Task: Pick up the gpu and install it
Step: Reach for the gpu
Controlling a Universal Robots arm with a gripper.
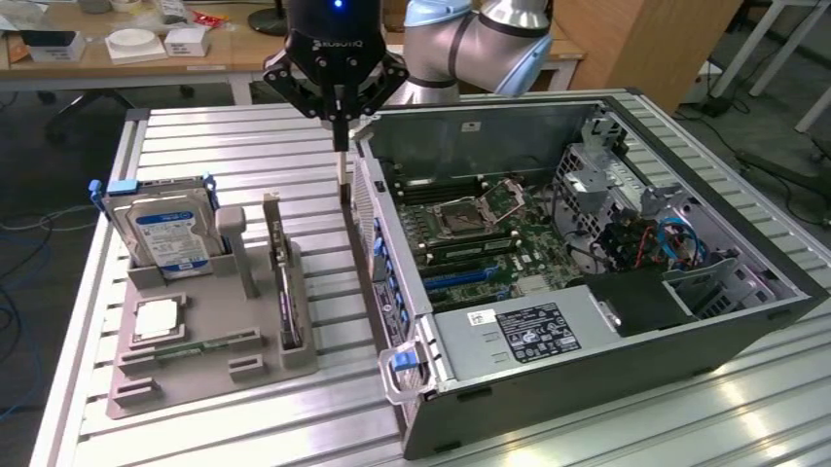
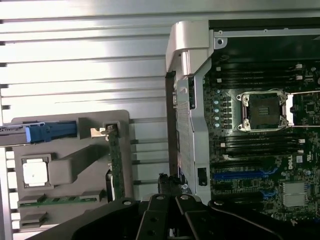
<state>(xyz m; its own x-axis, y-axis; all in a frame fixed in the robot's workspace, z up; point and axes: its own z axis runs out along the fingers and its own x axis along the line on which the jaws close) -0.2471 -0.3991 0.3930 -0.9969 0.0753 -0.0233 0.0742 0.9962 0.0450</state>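
The gpu (image 1: 280,282) stands on edge in a slot of the grey holder (image 1: 195,375), a slim dark card seen edge-on as the gpu (image 2: 116,160) in the wrist view. My gripper (image 1: 341,144) hangs above the table with its fingers shut together and nothing between them. It is over the gap between the holder and the open computer case (image 1: 585,107), beyond the gpu's far end and well above it. The gripper (image 2: 170,200) shows as a dark body in the wrist view. The motherboard (image 1: 493,233) lies exposed with blue expansion slots (image 2: 245,175).
A hard drive (image 1: 162,229) with a blue-white label stands upright in the holder at the exterior view's left. A processor (image 1: 156,316) and a green memory stick (image 1: 195,345) lie in the holder's near part. The case wall (image 1: 377,224) rises right beside the holder.
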